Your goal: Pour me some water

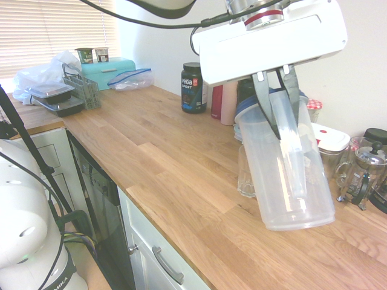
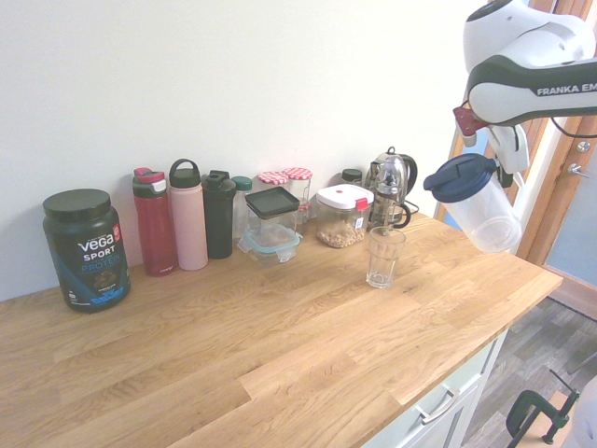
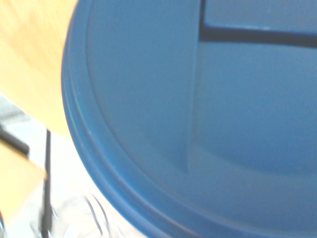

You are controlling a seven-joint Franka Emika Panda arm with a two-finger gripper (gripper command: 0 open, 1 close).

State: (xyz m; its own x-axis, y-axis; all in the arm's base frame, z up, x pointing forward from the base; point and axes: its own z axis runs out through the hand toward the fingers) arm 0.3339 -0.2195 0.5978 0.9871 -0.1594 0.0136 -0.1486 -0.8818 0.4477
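First exterior view: gripper (image 1: 281,99) clamped on the tilted jug's (image 1: 290,175) handle, jug hanging below, glass (image 1: 246,175) behind.

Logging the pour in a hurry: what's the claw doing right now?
Claw: closed on the handle of the clear plastic pitcher with a blue lid, held tilted in the air.

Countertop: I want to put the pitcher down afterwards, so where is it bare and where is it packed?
Bare: the counter from its front edge up to the glass. Crowded: the wall row from the protein tub past the bottles to the kettle.
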